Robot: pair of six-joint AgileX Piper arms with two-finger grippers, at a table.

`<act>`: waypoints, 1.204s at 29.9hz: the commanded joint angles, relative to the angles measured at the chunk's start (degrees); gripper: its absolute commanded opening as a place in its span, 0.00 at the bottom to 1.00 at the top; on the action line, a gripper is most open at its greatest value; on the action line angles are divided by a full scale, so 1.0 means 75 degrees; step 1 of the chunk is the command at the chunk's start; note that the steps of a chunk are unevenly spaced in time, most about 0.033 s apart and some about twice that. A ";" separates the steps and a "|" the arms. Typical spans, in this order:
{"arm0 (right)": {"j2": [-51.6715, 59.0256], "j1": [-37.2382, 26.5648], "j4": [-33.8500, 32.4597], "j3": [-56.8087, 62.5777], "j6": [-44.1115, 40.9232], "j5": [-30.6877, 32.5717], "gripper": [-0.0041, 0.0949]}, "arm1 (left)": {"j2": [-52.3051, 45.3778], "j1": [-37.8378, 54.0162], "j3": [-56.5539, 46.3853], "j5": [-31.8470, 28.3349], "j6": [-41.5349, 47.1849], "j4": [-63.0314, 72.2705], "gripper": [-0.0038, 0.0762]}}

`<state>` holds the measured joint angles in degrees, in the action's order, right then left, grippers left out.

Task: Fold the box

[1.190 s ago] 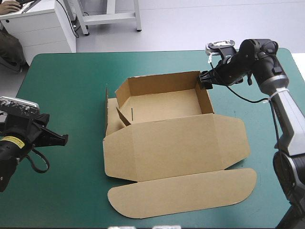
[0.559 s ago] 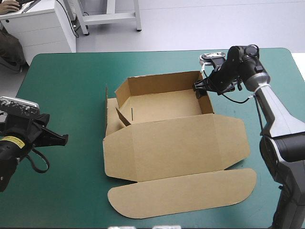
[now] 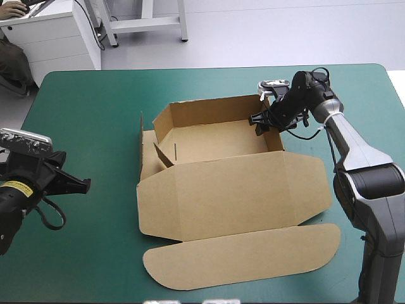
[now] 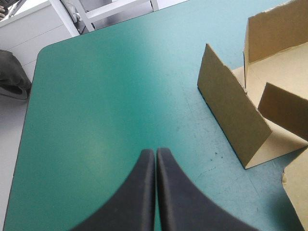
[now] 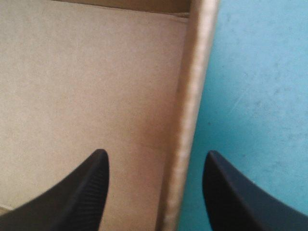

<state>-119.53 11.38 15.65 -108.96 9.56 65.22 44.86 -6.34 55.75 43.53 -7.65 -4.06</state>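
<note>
right jaws: standing open astride the box (image 3: pixel 234 190) right wall, holding nothing.
left jaws: idling closed, empty.
tip: centring wall before pinching.

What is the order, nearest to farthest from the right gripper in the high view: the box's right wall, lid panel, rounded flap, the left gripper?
From the right gripper:
1. Right wall, between its open fingers.
2. Lid panel, flat, toward the near edge.
3. Rounded flap, at the near edge.
4. Left gripper, at the table's left.
</note>
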 commanded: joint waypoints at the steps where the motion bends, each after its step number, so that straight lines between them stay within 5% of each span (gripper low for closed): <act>1: 0.0442 -0.0027 0.0140 -0.0210 0.0100 -0.0250 0.34 | -0.0020 0.0015 0.0213 -0.0470 0.0058 0.0025 0.04; 5: 0.0442 -0.0027 0.0125 -0.0210 0.0222 -0.0269 0.02 | -0.0020 0.0015 0.0213 -0.0463 0.0058 0.0042 0.04; 18: 0.0953 -0.0302 0.0177 -0.0210 0.0273 0.0551 0.02 | -0.0020 0.0015 0.0213 -0.0394 0.0058 -0.0043 0.04; 36: 0.4058 -0.1726 0.1176 -0.0131 0.1116 0.0887 0.02 | -0.0002 0.0015 0.0213 -0.0412 0.0105 -0.0049 0.04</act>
<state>-94.96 -0.57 21.73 -108.51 17.06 71.25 44.92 -6.34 55.75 44.15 -7.41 -4.24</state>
